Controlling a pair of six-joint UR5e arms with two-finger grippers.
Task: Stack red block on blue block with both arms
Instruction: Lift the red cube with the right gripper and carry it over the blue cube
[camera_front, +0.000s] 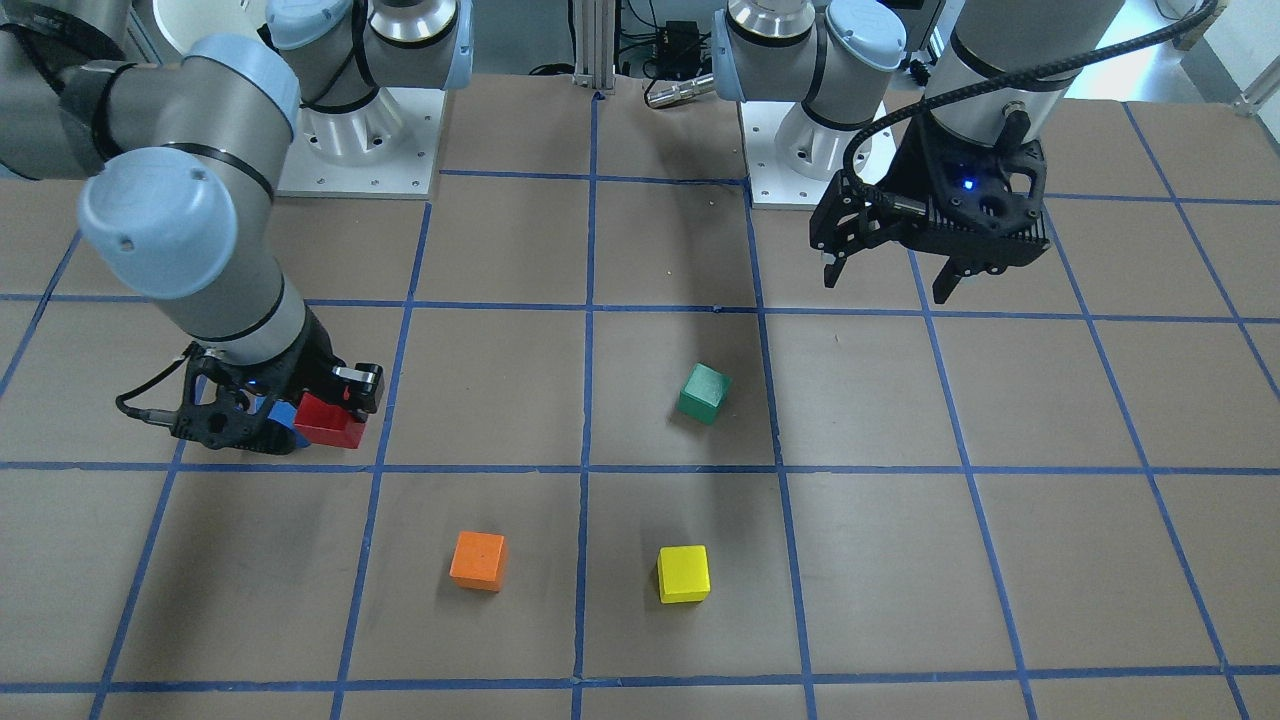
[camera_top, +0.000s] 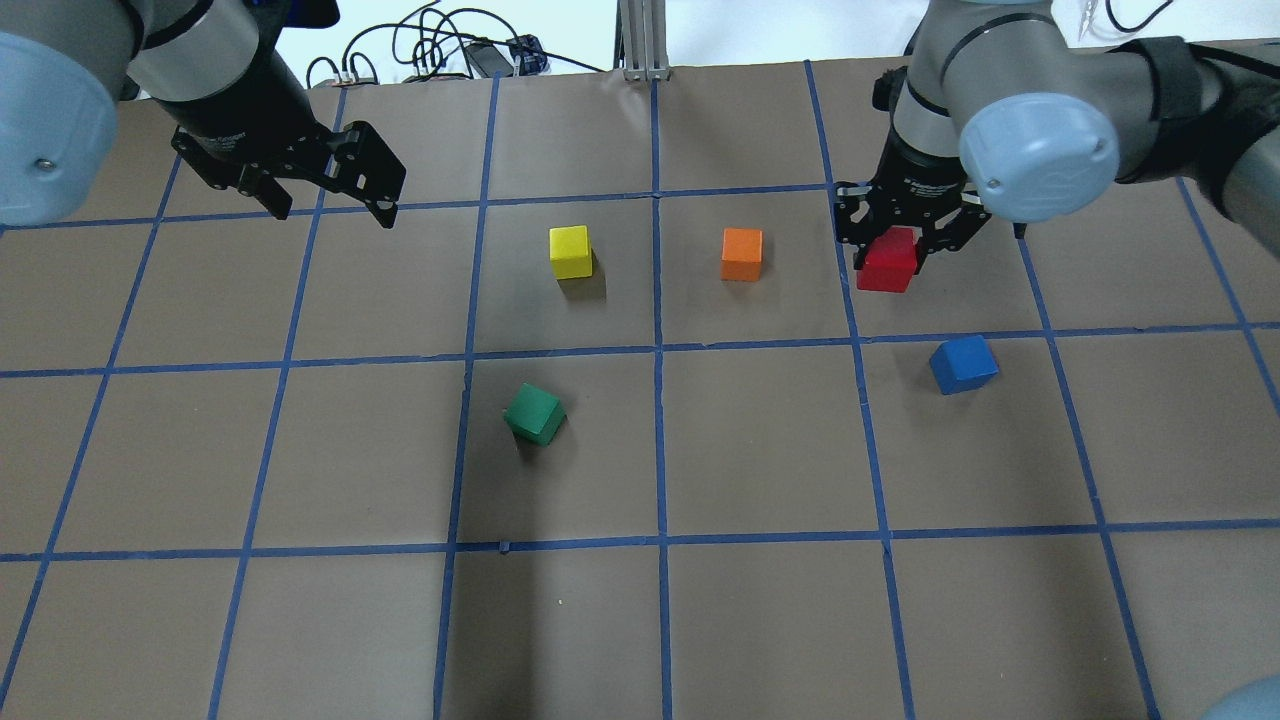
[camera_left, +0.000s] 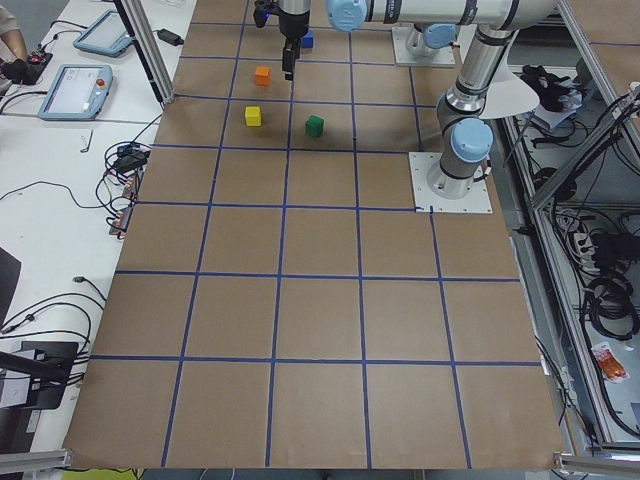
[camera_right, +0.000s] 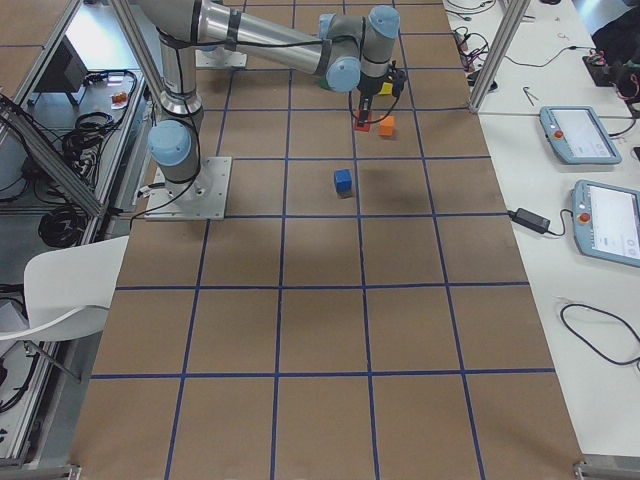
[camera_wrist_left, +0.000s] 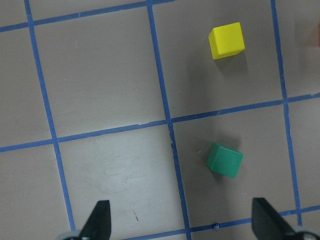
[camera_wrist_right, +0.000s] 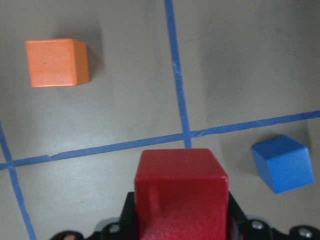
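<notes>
My right gripper (camera_top: 890, 250) is shut on the red block (camera_top: 888, 260), which fills the bottom of the right wrist view (camera_wrist_right: 181, 190) and seems to hang well above the table. The blue block (camera_top: 963, 364) lies apart on the paper, nearer the robot's side and slightly to the right. It shows at the right in the right wrist view (camera_wrist_right: 283, 162) and is partly hidden behind the gripper in the front view (camera_front: 283, 412). My left gripper (camera_top: 330, 208) is open and empty, high over the table's left half (camera_front: 888, 288).
An orange cube (camera_top: 741, 254) lies just left of the red block. A yellow cube (camera_top: 571, 251) and a tilted green cube (camera_top: 535, 413) lie mid-table, both under the left wrist camera (camera_wrist_left: 226, 40) (camera_wrist_left: 224, 160). Brown paper with blue tape gridlines covers the table.
</notes>
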